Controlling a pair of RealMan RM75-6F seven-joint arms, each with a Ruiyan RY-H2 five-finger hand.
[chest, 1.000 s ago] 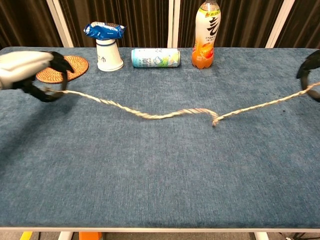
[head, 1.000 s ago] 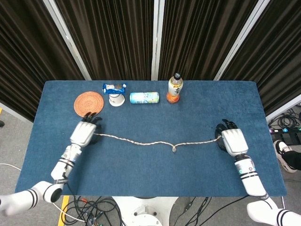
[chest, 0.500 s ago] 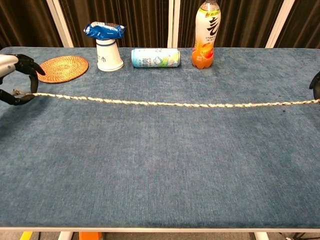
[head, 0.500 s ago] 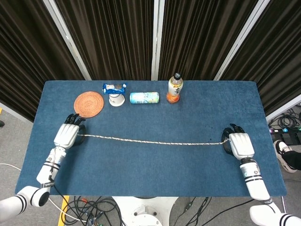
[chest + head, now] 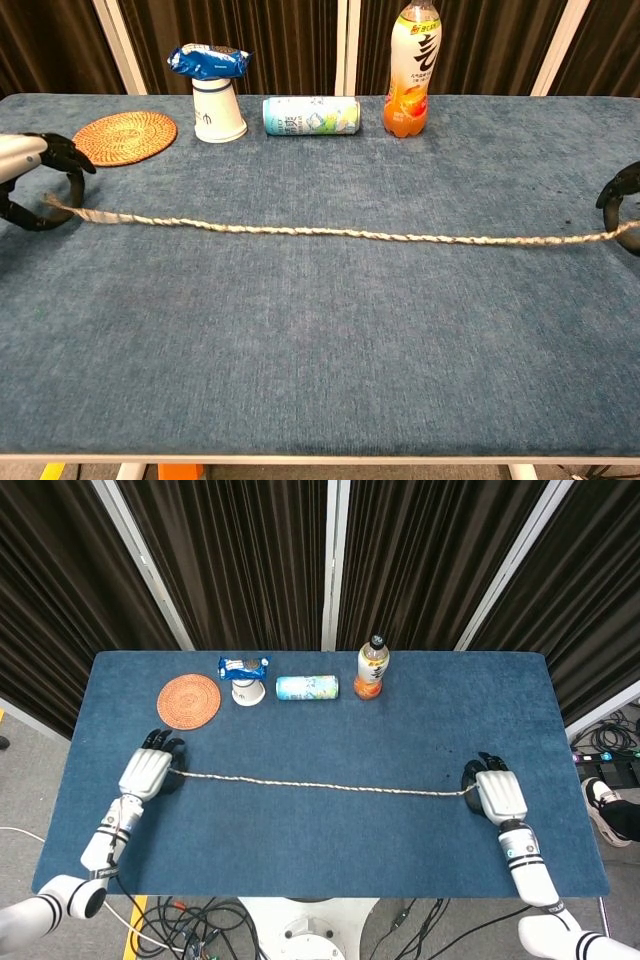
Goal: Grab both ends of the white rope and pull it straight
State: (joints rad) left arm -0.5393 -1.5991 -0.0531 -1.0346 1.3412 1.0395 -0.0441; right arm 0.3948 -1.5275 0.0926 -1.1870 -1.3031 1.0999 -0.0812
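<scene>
**Q:** While I can't see the scene, where does the rope sit, and who has hold of it?

**A:** A white rope (image 5: 320,784) runs nearly straight across the middle of a blue table (image 5: 320,850), lying on or just above the cloth. The left hand (image 5: 146,774) holds one end near the table's left side, dark fingers (image 5: 40,185) curled around it. The right hand (image 5: 497,792) holds the other end near the right side; its fingers look closed on the rope, though the chest view shows only their edge at the frame border.

**Q:** Anything else on the table?

**A:** Along the far edge, well apart from the rope: a woven coaster (image 5: 189,699), a white cup (image 5: 218,108) with a blue packet (image 5: 208,60) on top, a can on its side (image 5: 312,115), and an orange drink bottle (image 5: 412,70) standing upright.

**Q:** What might go wrong now?

**A:** I'd judge the pull nearly complete, with only slight waviness left. If the hands spread further with a loose hold, an end could slip free. If they drift toward each other, slack and a bend would return. If one hand swings toward the far edge, the taut rope could sweep into the cup or bottle and topple them.
</scene>
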